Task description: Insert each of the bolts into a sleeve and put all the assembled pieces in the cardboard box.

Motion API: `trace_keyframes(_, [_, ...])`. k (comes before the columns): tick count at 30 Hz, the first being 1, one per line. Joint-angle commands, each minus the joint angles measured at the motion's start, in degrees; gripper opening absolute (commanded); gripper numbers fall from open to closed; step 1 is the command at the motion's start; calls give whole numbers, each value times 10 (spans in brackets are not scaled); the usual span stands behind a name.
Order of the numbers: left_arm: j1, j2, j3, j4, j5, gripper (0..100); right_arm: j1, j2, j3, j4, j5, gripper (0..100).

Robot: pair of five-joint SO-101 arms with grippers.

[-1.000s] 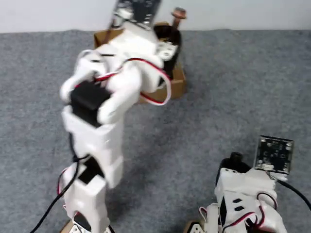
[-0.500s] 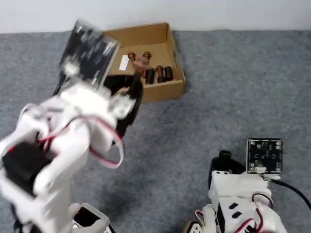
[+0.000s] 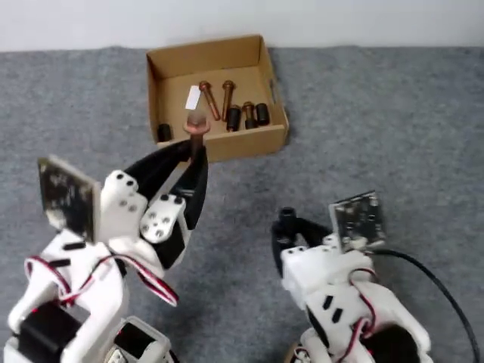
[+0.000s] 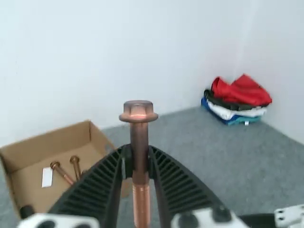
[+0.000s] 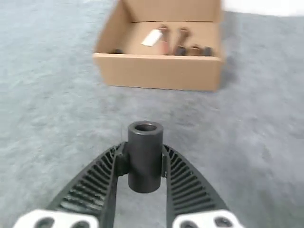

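Copper bolt (image 4: pixel 138 137) stands head-up, its shank clamped between the closed fingers of the left claw (image 4: pixel 138 156). The right claw (image 5: pixel 145 159) is closed on 1 black sleeve (image 5: pixel 145 147), bore facing up.

In the high view the bolt sits at 6 o'clock of the cardboard box (image 3: pixel 249 141). The sleeve is at 4 o'clock of the bolt, apart from it.

Step in hand, by judgement: insertion. The next move calls for bringing the 2 claws together, aligning shank with bore, then pushing through.

Loose bolts (image 3: pixel 227 94) and spare sleeves (image 3: pixel 262 113) lie in the box, at 12 o'clock of the floor (image 3: pixel 378 113).
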Motion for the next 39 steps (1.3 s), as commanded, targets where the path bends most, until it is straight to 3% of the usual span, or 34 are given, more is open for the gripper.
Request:
trace_keyframes(1, [4,-55,55,-57,7,4,-60,0,15,-58,2,8])
trace_keyframes(6, [4,-101,116,-76,9,4,-113,1,38,-104,57,8])
trace_keyframes(13, [67,-109,131,-75,117,4,-132,6,39,-170,130,8])
trace_keyframes(17, [95,-109,146,-76,141,4,-134,6,39,-188,148,8])
trace_keyframes(23, [94,-110,159,-81,142,5,-134,6,39,-194,156,8])
trace_keyframes(30, [92,-110,159,-156,140,5,-134,6,39,-183,156,8])
trace_keyframes(34, [59,-110,160,-164,144,5,-134,0,39,-182,156,8])
trace_keyframes(39, [22,-112,160,-148,206,5,-134,0,37,-194,156,8])
